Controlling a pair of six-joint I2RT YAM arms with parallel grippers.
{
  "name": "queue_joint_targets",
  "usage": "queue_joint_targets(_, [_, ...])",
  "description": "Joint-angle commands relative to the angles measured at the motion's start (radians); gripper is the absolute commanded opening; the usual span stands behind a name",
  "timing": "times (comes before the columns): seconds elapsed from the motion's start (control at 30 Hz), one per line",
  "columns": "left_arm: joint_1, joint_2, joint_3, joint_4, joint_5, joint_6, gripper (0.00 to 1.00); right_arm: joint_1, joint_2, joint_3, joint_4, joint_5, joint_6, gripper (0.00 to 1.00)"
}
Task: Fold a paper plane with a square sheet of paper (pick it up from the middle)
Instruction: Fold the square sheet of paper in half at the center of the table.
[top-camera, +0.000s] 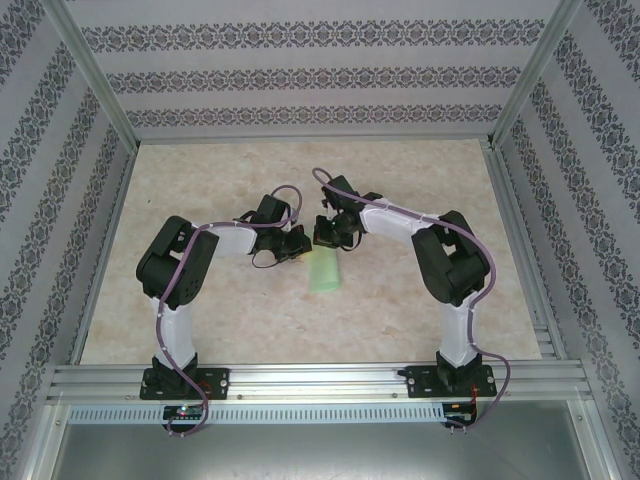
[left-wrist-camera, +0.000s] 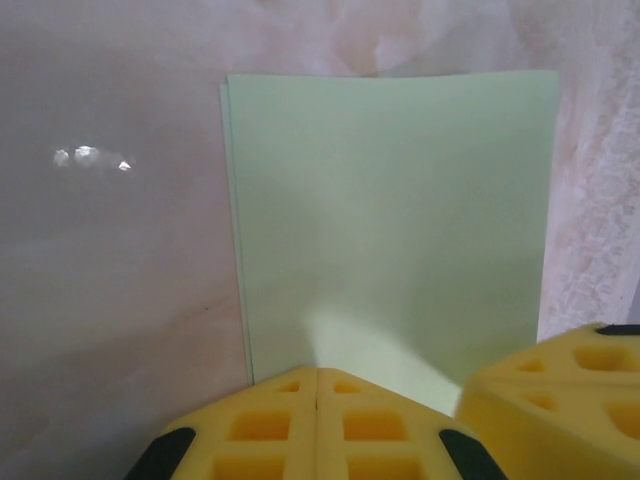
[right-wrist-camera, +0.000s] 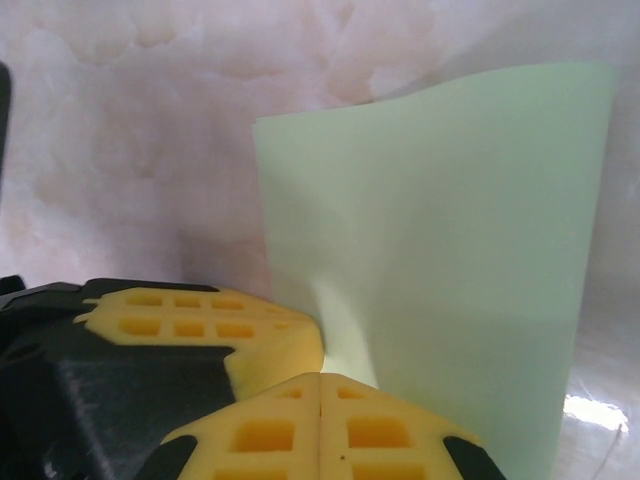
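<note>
Left fingers (left-wrist-camera: 310, 390): pressed together with no gap, seemingly nipping the near edge of the paper (left-wrist-camera: 390, 220).
Right fingers (right-wrist-camera: 312, 395): closed tight on the paper, which puckers where it meets them.
Both pairs: tips just beside each other.
Paper: pale green, folded double, two edges showing along one side; the held end is raised and the sheet bows.
Surface (top-camera: 200, 310): pale, marbled; the paper is near its middle.
</note>
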Motion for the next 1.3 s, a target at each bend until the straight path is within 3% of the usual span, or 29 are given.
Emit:
queue_joint_targets(0.0, [-0.014, 0.105, -0.046, -0.219, -0.142, 0.011, 0.00, -0.006, 0.026, 0.017, 0.003, -0.018, -0.032, 0.02])
queue_joint_targets(0.6, [-0.014, 0.130, -0.040, -0.274, -0.167, 0.022, 0.00, -0.072, -0.004, -0.138, 0.095, -0.072, -0.111, 0.03])
queue_joint_targets(1.0, [-0.013, 0.136, -0.068, -0.276, -0.168, 0.011, 0.00, -0.181, -0.115, -0.373, 0.190, -0.125, -0.143, 0.04])
queue_joint_targets(1.07, [-0.014, 0.135, -0.064, -0.276, -0.164, 0.016, 0.00, -0.189, -0.138, -0.350, 0.199, -0.203, -0.127, 0.04])
queue_joint_targets(1.27, [-0.014, 0.137, -0.044, -0.292, -0.156, 0.030, 0.00, -0.145, -0.184, -0.203, 0.192, -0.197, -0.089, 0.04])
